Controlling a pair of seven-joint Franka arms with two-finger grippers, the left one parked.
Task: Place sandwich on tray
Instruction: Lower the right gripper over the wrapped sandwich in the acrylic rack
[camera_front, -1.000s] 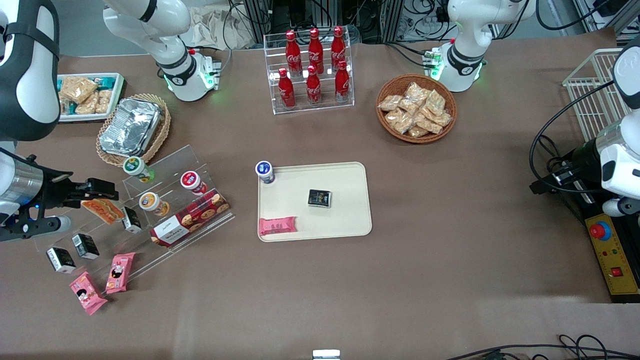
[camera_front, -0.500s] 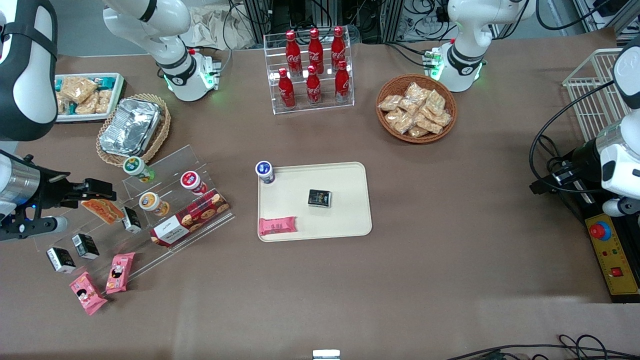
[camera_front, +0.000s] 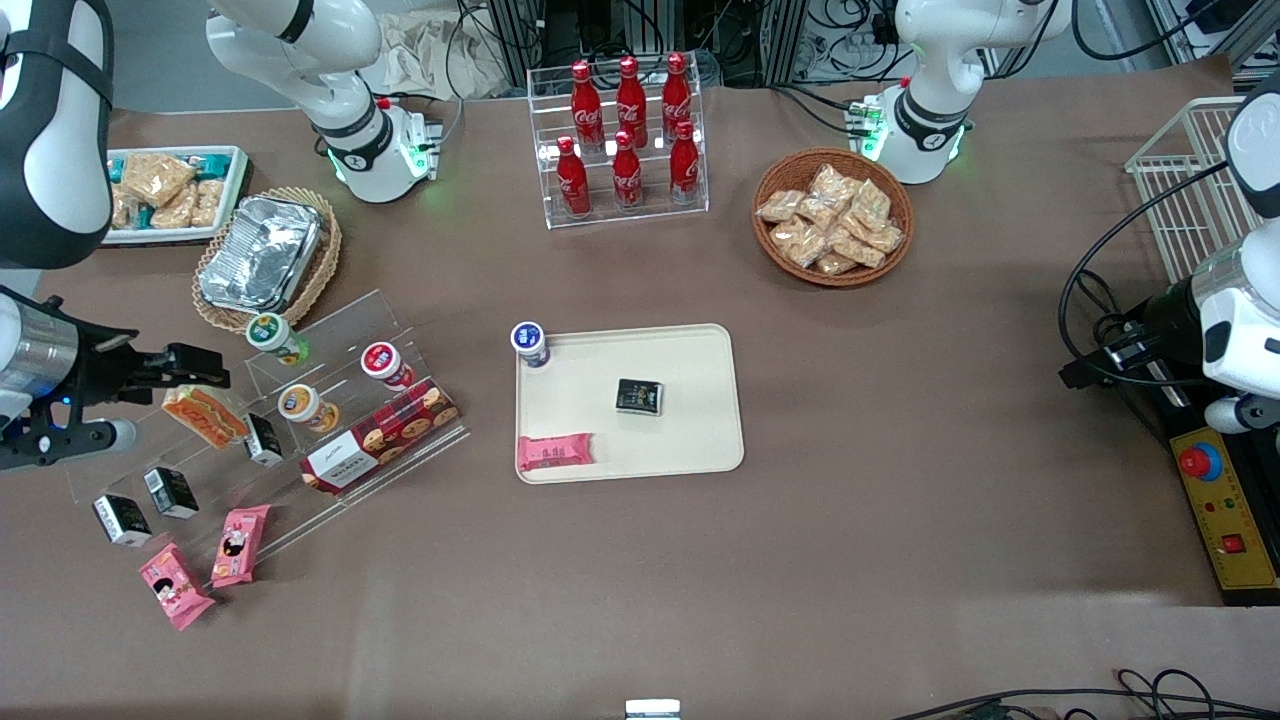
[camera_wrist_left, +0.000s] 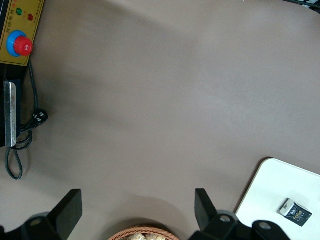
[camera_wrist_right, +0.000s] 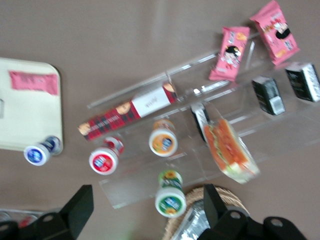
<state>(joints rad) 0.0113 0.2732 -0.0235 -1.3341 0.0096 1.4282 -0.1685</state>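
The sandwich (camera_front: 205, 415), a clear-wrapped wedge with orange-red filling, lies on the clear acrylic stepped stand (camera_front: 330, 330) toward the working arm's end of the table. It also shows in the right wrist view (camera_wrist_right: 230, 150). My right gripper (camera_front: 205, 360) hovers above the stand, slightly farther from the front camera than the sandwich. In the wrist view it (camera_wrist_right: 149, 210) is open and empty, not touching the sandwich. The cream-beige tray (camera_front: 700, 440) lies mid-table and shows in the wrist view (camera_wrist_right: 25, 115).
The tray holds a blue-lidded cup (camera_front: 529, 342), a black box (camera_front: 640, 396) and a pink bar (camera_front: 555, 452). The stand carries cups, a cookie box (camera_front: 380, 436) and black boxes. A foil container in a wicker basket (camera_front: 262, 252), pink packs (camera_front: 205, 560) and a cola rack (camera_front: 625, 140) stand around.
My gripper has barely moved and is still by the sandwich. The sandwich stays on the stand.
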